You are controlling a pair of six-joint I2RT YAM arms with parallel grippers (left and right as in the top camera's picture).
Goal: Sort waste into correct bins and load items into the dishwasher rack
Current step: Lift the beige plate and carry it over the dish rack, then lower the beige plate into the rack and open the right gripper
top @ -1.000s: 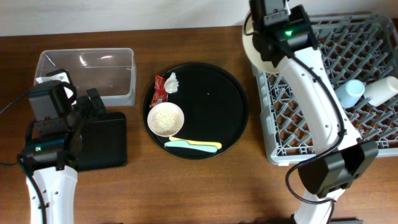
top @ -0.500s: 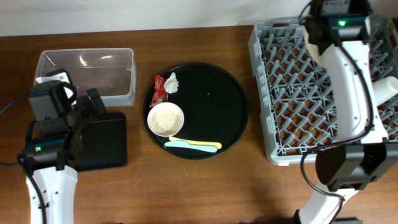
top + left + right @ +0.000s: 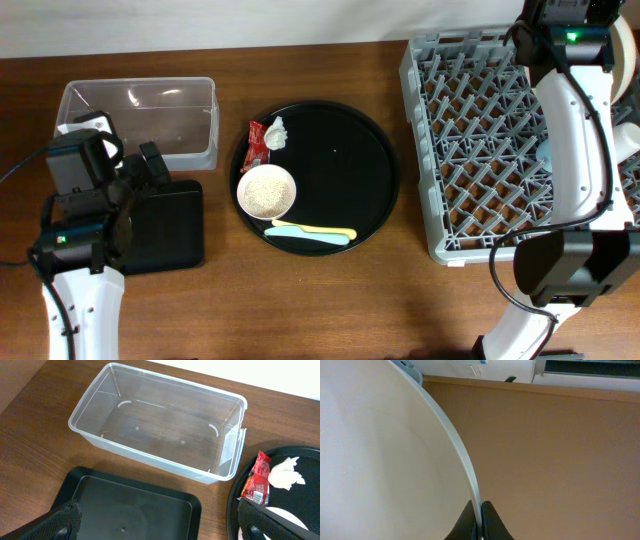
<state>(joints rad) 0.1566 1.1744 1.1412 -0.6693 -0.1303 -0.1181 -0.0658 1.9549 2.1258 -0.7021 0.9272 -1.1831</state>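
Evidently the right pincer (image 3: 480,522) is clamped on the thin rim of the large cream bowl (image 3: 385,460). It holds the bowl on edge over the far right part of the dishwasher rack (image 3: 480,150), which fills the tabletop's right end. Gripped edge-on, the bowl could likely slot upright between the pegs.

The left pincer (image 3: 157,515) stands wide apart and grips nothing. It hovers over the shallow black tray (image 3: 130,505) near the tabletop's left edge, with the clear tub (image 3: 150,455) just behind, probably poised to start on the waste.

The waste lies on the round black tray (image 3: 350,130) mid-tabletop. The red wrapper (image 3: 257,143) touches the tissue scrap (image 3: 275,129), the rice (image 3: 266,192) sits in the small white bowl (image 3: 241,190), and the utensils (image 3: 310,234) lie along that tray's near edge.
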